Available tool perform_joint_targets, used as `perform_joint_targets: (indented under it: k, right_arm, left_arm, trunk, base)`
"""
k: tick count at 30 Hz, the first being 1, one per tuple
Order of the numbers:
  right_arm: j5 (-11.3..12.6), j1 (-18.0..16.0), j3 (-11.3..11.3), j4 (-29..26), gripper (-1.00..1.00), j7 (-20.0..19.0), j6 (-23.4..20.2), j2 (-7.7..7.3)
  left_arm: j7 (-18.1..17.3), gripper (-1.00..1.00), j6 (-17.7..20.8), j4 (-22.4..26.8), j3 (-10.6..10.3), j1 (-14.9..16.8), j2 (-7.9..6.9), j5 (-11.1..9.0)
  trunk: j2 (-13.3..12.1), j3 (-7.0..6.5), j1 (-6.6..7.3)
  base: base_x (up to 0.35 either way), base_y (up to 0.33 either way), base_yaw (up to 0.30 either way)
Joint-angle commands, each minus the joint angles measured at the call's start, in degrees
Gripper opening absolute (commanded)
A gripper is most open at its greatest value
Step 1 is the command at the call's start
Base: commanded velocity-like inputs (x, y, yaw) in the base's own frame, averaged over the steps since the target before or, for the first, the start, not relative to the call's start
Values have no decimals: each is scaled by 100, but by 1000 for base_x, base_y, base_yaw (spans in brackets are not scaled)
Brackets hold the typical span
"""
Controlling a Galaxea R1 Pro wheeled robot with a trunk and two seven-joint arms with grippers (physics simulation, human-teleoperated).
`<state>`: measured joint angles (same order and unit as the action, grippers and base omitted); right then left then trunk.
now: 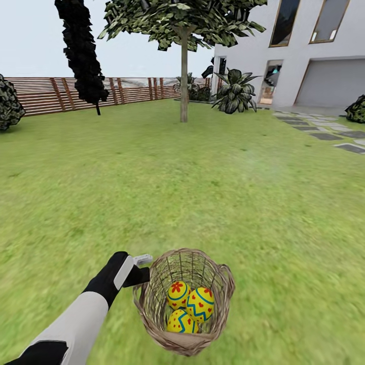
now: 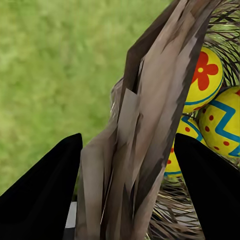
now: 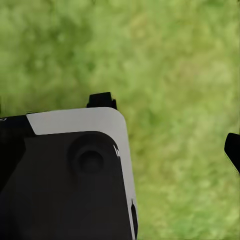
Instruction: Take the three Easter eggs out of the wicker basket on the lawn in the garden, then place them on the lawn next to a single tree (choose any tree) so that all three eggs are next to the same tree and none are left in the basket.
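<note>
The wicker basket (image 1: pixel 185 299) hangs tilted just in front of me over the lawn (image 1: pixel 213 177), with the three Easter eggs inside: one with a red flower (image 1: pixel 177 293), one with blue zigzags (image 1: pixel 201 304) and one lower down (image 1: pixel 181 322). My left gripper (image 1: pixel 143 269) is shut on the basket's left rim. In the left wrist view the braided rim (image 2: pixel 145 110) runs between the two black fingers (image 2: pixel 50 190), and the eggs (image 2: pixel 202 80) lie just past it. The tree (image 1: pixel 183 76) with a pale trunk stands far ahead.
A near-black columnar tree (image 1: pixel 81 50) and a slat fence (image 1: pixel 50 94) stand at the back left. The white house (image 1: pixel 304 50), palm-like plants (image 1: pixel 235 94) and stepping stones (image 1: pixel 324 132) are at the right. The right wrist view has grass (image 3: pixel 175 60) and a black-and-white robot part (image 3: pixel 75 170).
</note>
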<state>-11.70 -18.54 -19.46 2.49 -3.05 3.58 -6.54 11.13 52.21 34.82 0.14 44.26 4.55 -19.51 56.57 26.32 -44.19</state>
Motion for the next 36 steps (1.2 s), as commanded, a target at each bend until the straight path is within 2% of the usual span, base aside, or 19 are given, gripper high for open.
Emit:
perform_joint_targets:
  k: [1,36]
  right_arm:
    - [-51,-9,-49,24,100,-9,38,-5]
    - [-51,-9,-49,24,100,-5,38,-5]
  left_arm:
    - [56,-100,9,7,3,3,2,-141]
    - [56,-100,9,9,21,3,-9,-145]
  trunk:
    - [4,6,-4]
    - [4,6,-4]
  base:
    - [327,0,0]
    - [327,0,0]
